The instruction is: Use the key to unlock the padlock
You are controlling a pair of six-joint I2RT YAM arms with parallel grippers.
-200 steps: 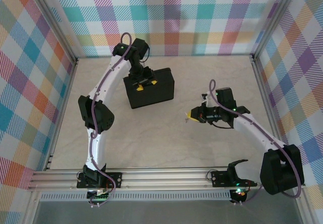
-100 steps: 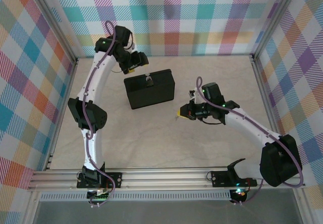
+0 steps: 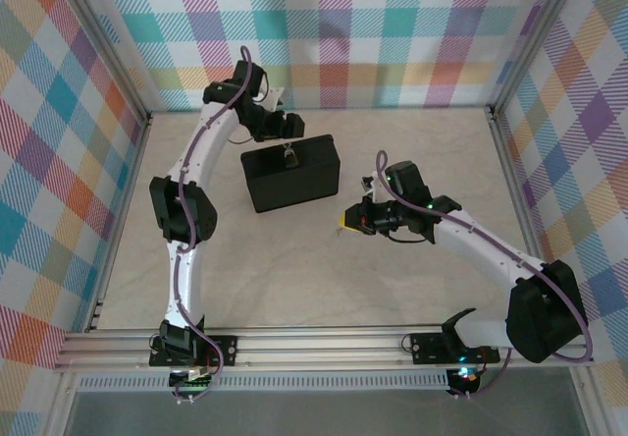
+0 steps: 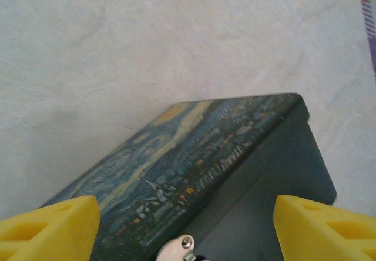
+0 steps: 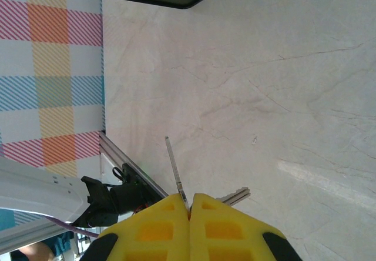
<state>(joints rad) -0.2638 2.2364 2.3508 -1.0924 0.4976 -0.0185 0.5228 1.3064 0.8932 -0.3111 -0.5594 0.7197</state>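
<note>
**Silvery key (image 5: 178,177) in the right jaws, padlock (image 3: 289,153) on the dark blue box (image 3: 294,181)**

The padlock sits on the box's plain dark upper face, near its far edge, towards the back of the pale marbled desk (image 3: 294,279). The left gripper (image 3: 284,126) hangs just behind and above it with its jaws spread wide. In the left wrist view its two yellow fingers (image 4: 50,226) stand at opposite edges. Between them, the padlock's pale metal peeks up at the bottom, beside the box's face painted with yellow swirls.

The right gripper (image 3: 346,223) hovers over the desk just right of the box, apart from it and pointing left. Its jaws are pressed together on the key, which juts as a thin sliver from between the yellow fingertips. Another silvery bit pokes out just beside the key.
</note>
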